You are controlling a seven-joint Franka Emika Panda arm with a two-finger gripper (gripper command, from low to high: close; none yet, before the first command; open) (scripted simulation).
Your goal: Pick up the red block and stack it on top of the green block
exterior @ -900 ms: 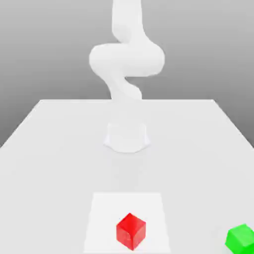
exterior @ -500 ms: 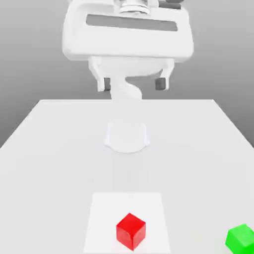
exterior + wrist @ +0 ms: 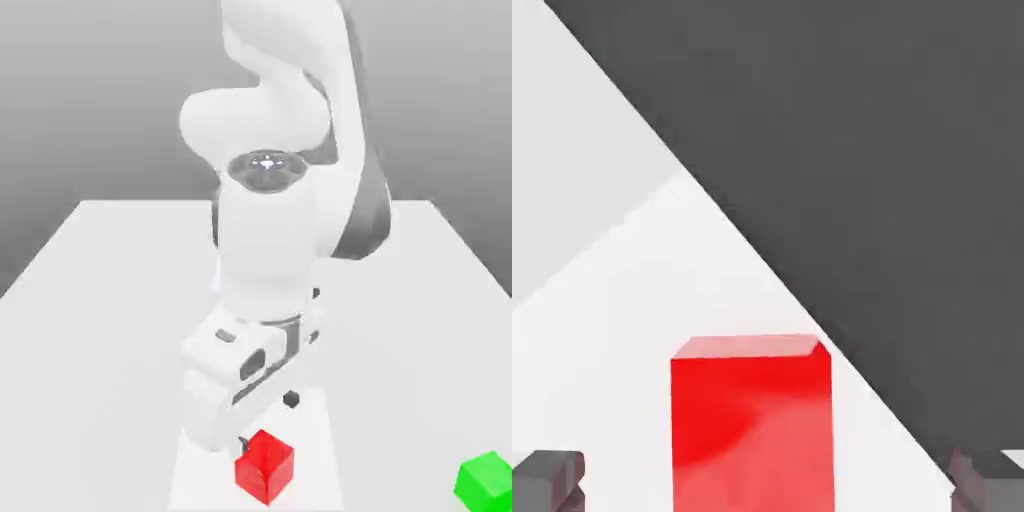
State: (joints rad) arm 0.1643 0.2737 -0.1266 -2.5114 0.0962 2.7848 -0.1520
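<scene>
The red block (image 3: 265, 467) sits on a white square patch near the table's front edge. My gripper (image 3: 266, 422) hangs low just behind and above it, open, with its dark fingertips (image 3: 291, 400) wide apart. In the hand view the red block (image 3: 753, 425) stands upright between the two spread fingertips (image 3: 548, 480), touching neither. The green block (image 3: 487, 481) rests on the table at the exterior view's far right, well apart from the red one.
The white arm (image 3: 270, 250) rises behind the hand and covers the table's middle. The light grey table (image 3: 100, 300) stretches to both sides. A brighter square patch (image 3: 200, 480) lies under the red block.
The hand has swung down from high above the table to just over the red block. Neither block has moved.
</scene>
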